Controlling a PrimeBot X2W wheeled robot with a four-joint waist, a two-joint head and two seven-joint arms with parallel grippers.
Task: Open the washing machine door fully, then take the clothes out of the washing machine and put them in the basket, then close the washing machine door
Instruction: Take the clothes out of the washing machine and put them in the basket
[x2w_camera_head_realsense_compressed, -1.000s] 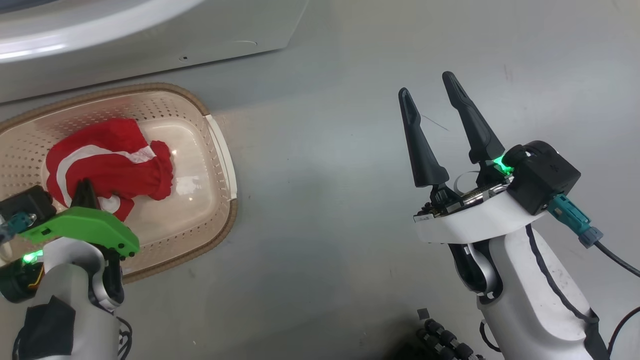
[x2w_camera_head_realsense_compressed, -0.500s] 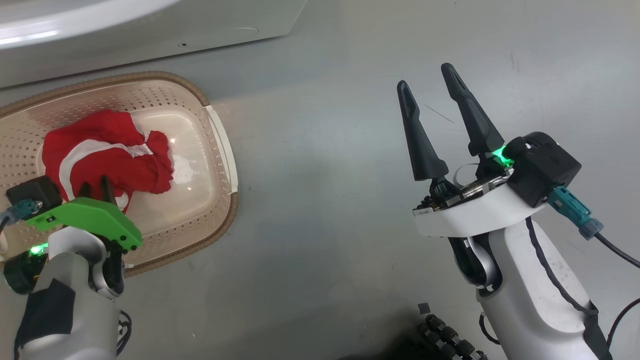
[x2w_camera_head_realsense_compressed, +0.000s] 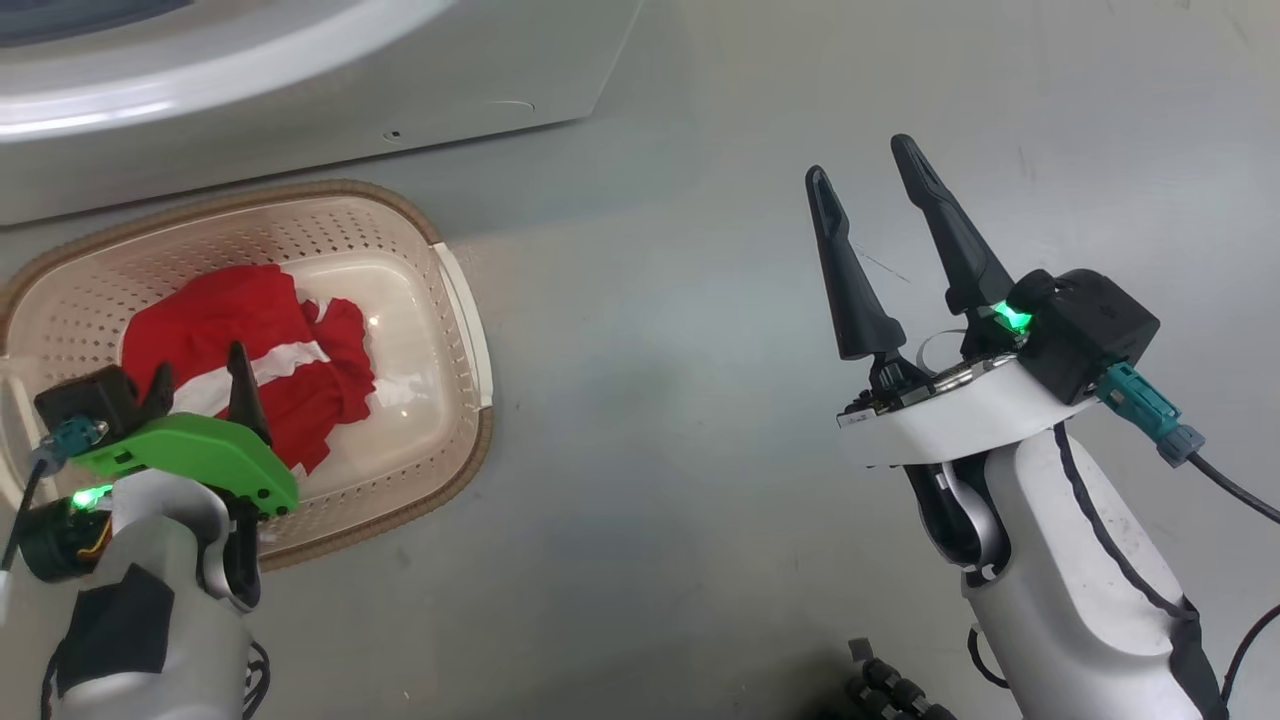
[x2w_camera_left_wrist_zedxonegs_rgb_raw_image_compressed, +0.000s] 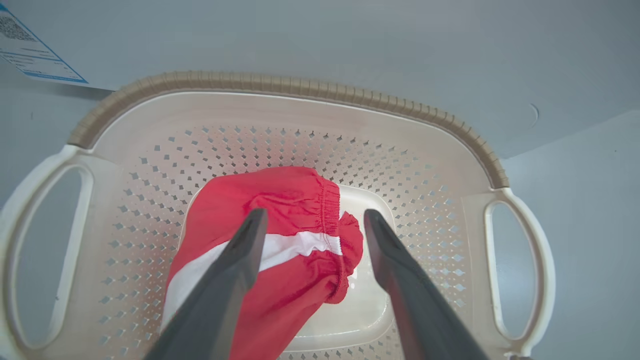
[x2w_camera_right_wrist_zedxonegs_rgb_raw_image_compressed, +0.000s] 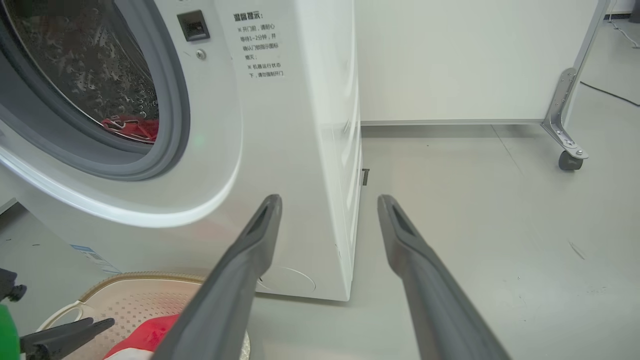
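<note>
A: Head view?
B: The red garment (x2w_camera_head_realsense_compressed: 250, 325) lies bunched in the cream basket (x2w_camera_head_realsense_compressed: 300, 187), which sits on the floor (x2w_camera_head_realsense_compressed: 650, 400) in front of the washing machine (x2w_camera_head_realsense_compressed: 300, 90). The left gripper (x2w_camera_head_realsense_compressed: 200, 372) hangs over the garment, fingers spread, grasping nothing. The right gripper (x2w_camera_head_realsense_compressed: 860, 165) stands released over bare floor, well apart from the basket.
A: Left wrist view?
B: Both fingers are splayed above the garment's white stripe (x2w_camera_left_wrist_zedxonegs_rgb_raw_image_compressed: 300, 245); contact cannot be told. A blue-edged label (x2w_camera_left_wrist_zedxonegs_rgb_raw_image_compressed: 30, 55) sits on the machine's lower corner.
A: Right wrist view?
B: Parted fingers point at the machine's front corner. The round opening is uncovered. A patch of red (x2w_camera_right_wrist_zedxonegs_rgb_raw_image_compressed: 131, 127) shows low in the steel drum (x2w_camera_right_wrist_zedxonegs_rgb_raw_image_compressed: 90, 65).
</note>
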